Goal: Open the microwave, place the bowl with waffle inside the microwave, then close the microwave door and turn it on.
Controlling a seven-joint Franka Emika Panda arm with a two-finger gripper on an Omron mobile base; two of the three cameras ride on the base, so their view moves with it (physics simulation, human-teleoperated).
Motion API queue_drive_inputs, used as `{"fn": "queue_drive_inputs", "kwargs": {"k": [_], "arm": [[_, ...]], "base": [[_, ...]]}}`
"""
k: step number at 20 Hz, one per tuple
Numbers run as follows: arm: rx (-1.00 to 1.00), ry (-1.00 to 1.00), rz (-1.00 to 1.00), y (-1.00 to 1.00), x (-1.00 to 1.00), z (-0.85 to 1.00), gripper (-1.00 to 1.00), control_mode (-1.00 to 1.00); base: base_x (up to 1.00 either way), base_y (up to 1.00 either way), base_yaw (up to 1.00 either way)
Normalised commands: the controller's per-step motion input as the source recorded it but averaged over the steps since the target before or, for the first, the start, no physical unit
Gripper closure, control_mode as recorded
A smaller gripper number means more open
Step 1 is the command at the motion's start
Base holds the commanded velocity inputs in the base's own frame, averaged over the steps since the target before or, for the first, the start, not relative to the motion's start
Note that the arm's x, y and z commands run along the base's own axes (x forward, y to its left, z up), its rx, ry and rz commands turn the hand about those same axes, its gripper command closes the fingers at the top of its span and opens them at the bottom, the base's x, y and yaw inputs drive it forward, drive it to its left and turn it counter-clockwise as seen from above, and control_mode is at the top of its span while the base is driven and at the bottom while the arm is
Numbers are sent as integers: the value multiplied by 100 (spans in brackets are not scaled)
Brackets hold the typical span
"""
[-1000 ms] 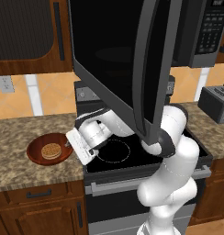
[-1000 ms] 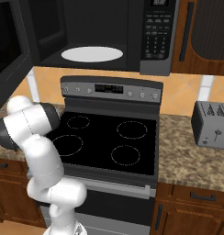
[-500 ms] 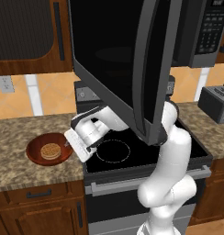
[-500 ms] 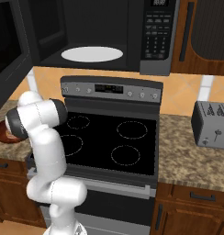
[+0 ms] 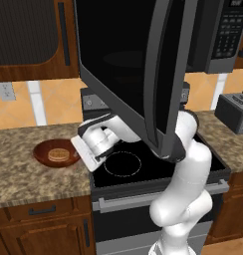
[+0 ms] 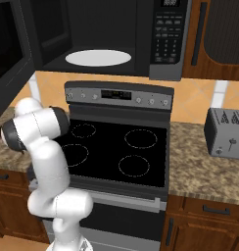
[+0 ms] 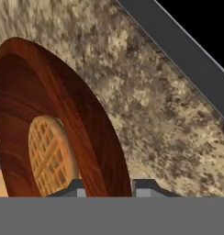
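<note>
Left base view: the door (image 5: 131, 69) hangs wide open, so the bowl (image 5: 56, 153) can go in; it is held just above the desk (image 5: 24, 174) left of the stove (image 5: 158, 167), waffle (image 5: 58, 155) inside. Right base view: the microwave (image 6: 99, 37) gapes open. Hand view: the hand (image 7: 106, 187) is clenched on the bowl's rim.

Even, flat rendered light with no glare. The open microwave door (image 5: 128, 69) stays dark across the upper centre. Soft shadows lie under it; close-up desk (image 7: 146, 114) texture looks smeared.
</note>
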Motion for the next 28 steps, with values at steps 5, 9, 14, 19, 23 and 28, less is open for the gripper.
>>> {"fn": "queue_drive_inputs", "kwargs": {"k": [5,9,14,19,23,28], "arm": [[0,-17,-13,-63,-17,14,100,-100],[0,-14,-16,-80,-6,0,100,-100],[-1,-9,-15,-99,0,9,100,-100],[0,-11,-15,-100,-9,38,100,-100],[0,0,-23,-100,-28,81,100,-100],[0,10,-30,-100,-27,100,100,-100]], "base": [[0,0,0],[0,0,0],[0,0,0],[0,0,0],[0,0,0],[0,0,0]]}}
